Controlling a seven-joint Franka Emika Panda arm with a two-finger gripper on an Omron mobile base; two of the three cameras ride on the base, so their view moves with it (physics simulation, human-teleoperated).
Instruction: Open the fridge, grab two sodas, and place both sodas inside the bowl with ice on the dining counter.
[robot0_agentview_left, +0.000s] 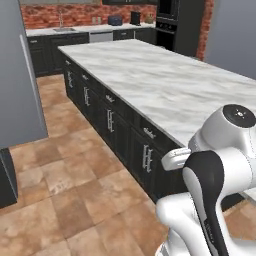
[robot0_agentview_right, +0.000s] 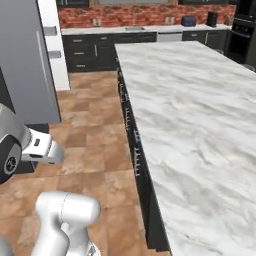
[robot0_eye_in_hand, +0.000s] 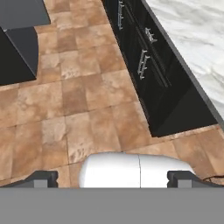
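White grey-veined marble dining counter (robot0_agentview_left: 165, 80) on dark drawer base, seemingly bare, standing on terracotta tile floor (robot0_eye_in_hand: 83, 109)

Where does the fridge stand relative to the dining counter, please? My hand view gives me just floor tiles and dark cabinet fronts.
Observer: The fridge stands on the left, across the tiled aisle from the dining counter.
Operator: Thank you. Can you see a handle on it?
Observer: Yes, a long vertical handle runs down its grey door.
Operator: And what lies beyond the counter's far end?
Observer: A red brick wall above a dark-cabinet counter.
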